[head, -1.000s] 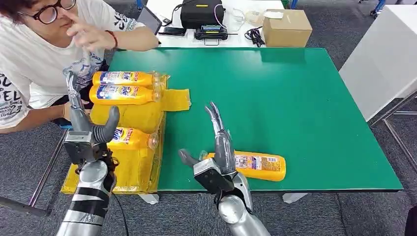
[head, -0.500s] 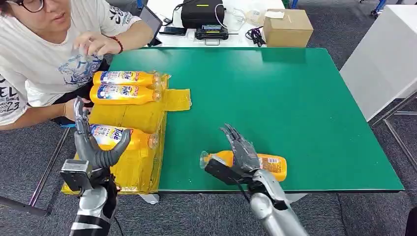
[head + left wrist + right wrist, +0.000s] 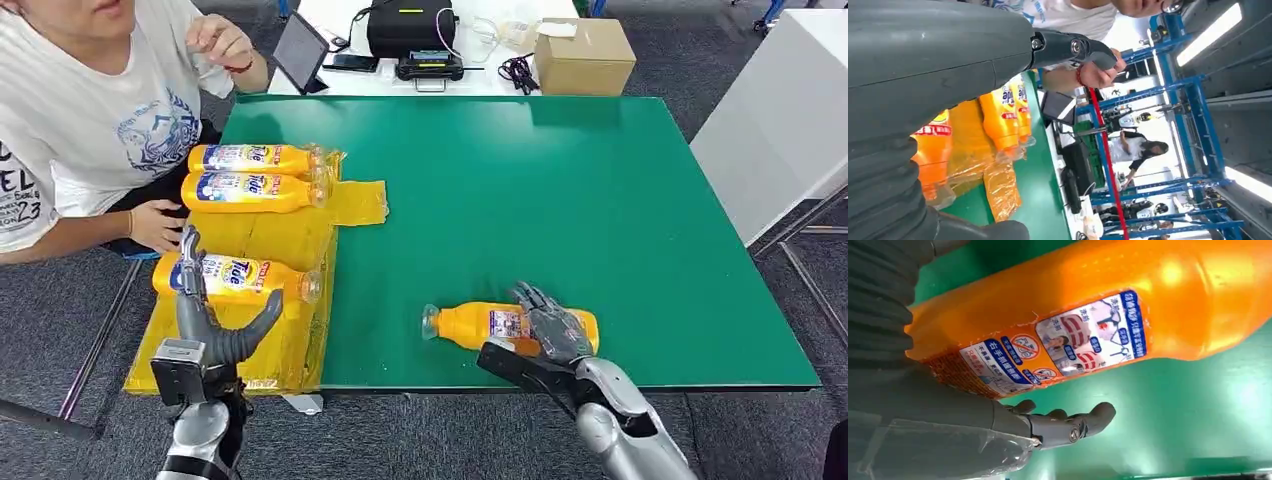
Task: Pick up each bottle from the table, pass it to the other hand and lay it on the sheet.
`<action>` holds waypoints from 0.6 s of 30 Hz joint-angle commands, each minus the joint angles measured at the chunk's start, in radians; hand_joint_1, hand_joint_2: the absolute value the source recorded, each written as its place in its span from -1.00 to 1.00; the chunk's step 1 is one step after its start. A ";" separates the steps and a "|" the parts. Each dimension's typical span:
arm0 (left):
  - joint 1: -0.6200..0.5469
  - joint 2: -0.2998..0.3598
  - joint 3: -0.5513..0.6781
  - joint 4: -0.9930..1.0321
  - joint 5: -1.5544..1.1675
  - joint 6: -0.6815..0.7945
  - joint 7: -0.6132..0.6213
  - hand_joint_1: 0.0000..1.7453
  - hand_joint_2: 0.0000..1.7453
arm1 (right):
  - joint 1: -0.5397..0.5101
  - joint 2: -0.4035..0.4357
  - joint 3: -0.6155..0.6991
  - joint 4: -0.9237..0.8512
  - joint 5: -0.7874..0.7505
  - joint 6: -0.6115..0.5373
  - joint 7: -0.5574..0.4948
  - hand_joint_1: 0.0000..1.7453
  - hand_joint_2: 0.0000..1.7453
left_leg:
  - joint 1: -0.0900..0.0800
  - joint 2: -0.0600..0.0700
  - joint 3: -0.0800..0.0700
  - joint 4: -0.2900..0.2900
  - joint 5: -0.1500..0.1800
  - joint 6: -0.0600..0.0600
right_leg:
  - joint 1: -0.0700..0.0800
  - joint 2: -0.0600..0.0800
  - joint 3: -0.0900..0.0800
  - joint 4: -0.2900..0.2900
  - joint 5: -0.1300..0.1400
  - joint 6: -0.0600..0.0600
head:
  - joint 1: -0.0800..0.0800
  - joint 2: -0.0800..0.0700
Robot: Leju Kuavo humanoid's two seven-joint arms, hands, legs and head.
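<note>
Table point(image 3: 600, 200), green, fills my view; a yellow sheet point(image 3: 260, 240) at its left edge carries three orange bottles. A fourth orange bottle point(image 3: 480, 324) lies near the front edge, my right hand point(image 3: 550, 335) draped over it, grasp unclear. My left hand point(image 3: 215, 320) hangs released, fingers apart.

Green-topped rectangular table point(image 3: 560, 200) at picture centre. Beyond its far edge, at 12 o'clock, a white table point(image 3: 340, 25) bears: black rectangular case point(image 3: 410, 28), brown cardboard box point(image 3: 584, 56), coiled black cable point(image 3: 518, 72), dark tablet point(image 3: 302, 52) propped upright. Person in white printed T-shirt point(image 3: 90, 110) at 10 o'clock; grey carpet floor point(image 3: 700, 430).
</note>
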 commanded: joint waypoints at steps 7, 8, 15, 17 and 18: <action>-0.051 -0.011 0.036 0.150 0.001 -0.030 -0.018 -1.00 1.00 | 0.054 -0.047 0.000 -0.021 -0.029 0.020 0.008 -1.00 1.00 | 0.000 -0.001 0.003 -0.001 0.000 -0.001 | 0.001 -0.002 0.003 -0.001 -0.001 -0.002 | 0.000 0.000; -0.051 -0.022 0.055 0.150 0.051 -0.083 -0.018 -1.00 1.00 | 0.077 -0.041 -0.006 -0.037 -0.026 0.009 -0.001 -1.00 1.00 | 0.002 -0.002 0.005 -0.001 -0.001 -0.002 | 0.002 -0.003 0.006 -0.002 -0.002 -0.003 | 0.000 0.000; -0.065 -0.033 0.045 0.181 0.033 -0.124 -0.018 -1.00 1.00 | 0.090 -0.031 0.020 -0.042 -0.034 0.019 0.002 -1.00 1.00 | 0.001 0.000 0.005 -0.001 -0.001 -0.002 | 0.002 -0.001 0.005 -0.002 -0.001 -0.003 | 0.000 0.000; -0.067 -0.037 0.043 0.185 0.033 -0.124 -0.018 -1.00 1.00 | 0.085 -0.027 0.020 -0.033 -0.033 0.020 0.002 -1.00 1.00 | 0.001 0.000 0.003 0.000 -0.001 -0.002 | 0.001 -0.001 0.003 -0.001 -0.001 -0.002 | 0.000 0.000; -0.067 -0.037 0.043 0.185 0.033 -0.124 -0.018 -1.00 1.00 | 0.085 -0.027 0.020 -0.033 -0.033 0.020 0.002 -1.00 1.00 | 0.001 0.000 0.003 -0.001 0.000 -0.001 | 0.001 -0.001 0.003 -0.001 0.000 -0.002 | 0.000 0.000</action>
